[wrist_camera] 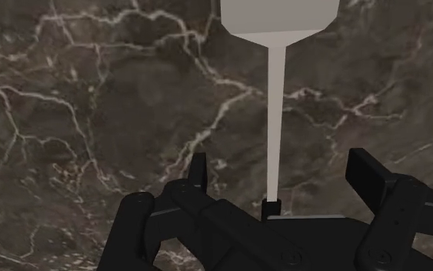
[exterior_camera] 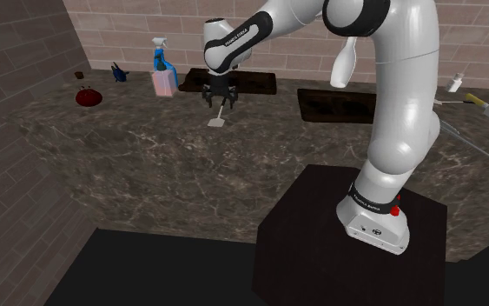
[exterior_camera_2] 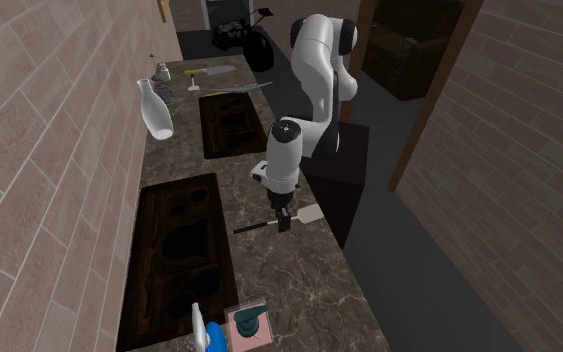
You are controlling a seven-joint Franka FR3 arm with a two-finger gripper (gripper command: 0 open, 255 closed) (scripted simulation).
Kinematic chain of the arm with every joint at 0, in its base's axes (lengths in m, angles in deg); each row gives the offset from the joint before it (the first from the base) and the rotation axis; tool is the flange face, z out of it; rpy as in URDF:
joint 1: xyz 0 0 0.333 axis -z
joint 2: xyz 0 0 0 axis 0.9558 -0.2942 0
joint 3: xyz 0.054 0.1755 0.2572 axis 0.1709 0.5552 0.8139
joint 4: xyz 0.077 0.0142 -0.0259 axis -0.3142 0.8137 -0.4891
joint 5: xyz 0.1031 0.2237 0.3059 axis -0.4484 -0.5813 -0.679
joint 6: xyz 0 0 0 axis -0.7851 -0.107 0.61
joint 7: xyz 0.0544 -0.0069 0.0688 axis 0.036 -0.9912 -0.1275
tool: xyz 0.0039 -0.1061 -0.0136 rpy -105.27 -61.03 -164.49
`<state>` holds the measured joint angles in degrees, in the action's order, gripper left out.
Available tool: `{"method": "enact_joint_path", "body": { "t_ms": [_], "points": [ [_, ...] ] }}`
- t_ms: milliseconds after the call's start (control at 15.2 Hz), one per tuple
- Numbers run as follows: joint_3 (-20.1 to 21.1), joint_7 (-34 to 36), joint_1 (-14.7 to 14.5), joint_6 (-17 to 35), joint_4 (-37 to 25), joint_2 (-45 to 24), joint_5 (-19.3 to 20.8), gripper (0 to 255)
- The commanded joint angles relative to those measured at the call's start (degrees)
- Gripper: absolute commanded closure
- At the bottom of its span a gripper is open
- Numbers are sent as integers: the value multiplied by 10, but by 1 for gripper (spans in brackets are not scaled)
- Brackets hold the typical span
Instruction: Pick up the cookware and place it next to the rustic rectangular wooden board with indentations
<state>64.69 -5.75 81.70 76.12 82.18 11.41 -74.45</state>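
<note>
Gripper [wrist_camera: 282, 164] fingers apart, straddling thin shaft of pale spatula [wrist_camera: 275, 115], not clasping. Spatula seems to lie on marble counter [exterior_camera: 129, 165], near dark indented board [exterior_camera: 260, 83] at far wall. Lower centred, close across shaft by handle, lift level.

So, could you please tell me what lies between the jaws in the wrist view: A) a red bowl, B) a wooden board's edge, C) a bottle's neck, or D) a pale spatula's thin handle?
D: the spatula runs its thin handle between the gripper and its spread jaws, with the blade beyond them over the marbled counter.
</note>
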Motion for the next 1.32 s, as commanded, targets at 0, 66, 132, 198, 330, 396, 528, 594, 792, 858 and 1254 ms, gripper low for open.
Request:
{"method": "enact_joint_path", "body": {
  "t_ms": [0, 66, 132, 198, 330, 396, 528, 594, 792, 858, 1254],
  "points": [
    [0, 0, 0, 0, 0, 0, 0, 0],
    [0, 0, 0, 0, 0, 0, 0, 255],
    [0, 0, 0, 0, 0, 0, 0, 255],
    [0, 0, 0, 0, 0, 0, 0, 255],
    [0, 0, 0, 0, 0, 0, 0, 255],
    [0, 0, 0, 0, 0, 0, 0, 255],
    [0, 0, 0, 0, 0, 0, 0, 255],
    [0, 0, 0, 0, 0, 0, 0, 255],
    [1, -2, 0, -12, -5, 7, -2, 255],
    [1, -2, 1, -19, -8, 11, -3, 255],
    [3, -7, 1, -57, -29, 29, -7, 255]
  ]
}}
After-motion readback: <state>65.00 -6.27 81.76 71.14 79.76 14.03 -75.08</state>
